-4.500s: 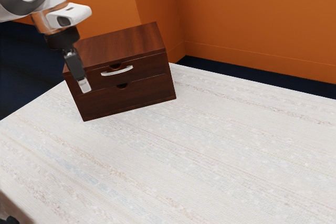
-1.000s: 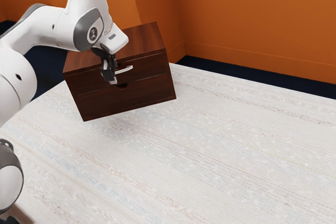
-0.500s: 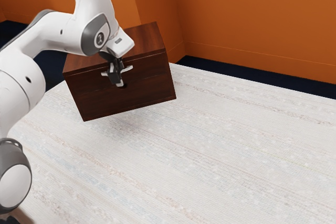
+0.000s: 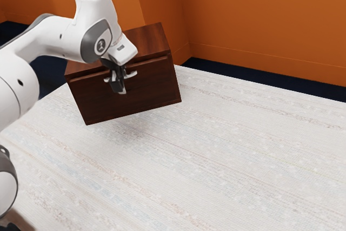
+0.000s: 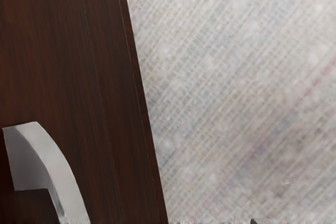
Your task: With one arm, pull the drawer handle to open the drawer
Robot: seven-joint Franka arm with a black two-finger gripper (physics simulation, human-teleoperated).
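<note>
- At the table's far corner, exterior view: our arm bends down onto the dark wooden chest, gripper against the front of its upper drawer. We cannot tell its grip.
- Wrist view: the curved silver handle juts from grained brown wood, beside the pale woven table.

One wooden drawer cabinet, one pale handle, one table, one arm
</note>
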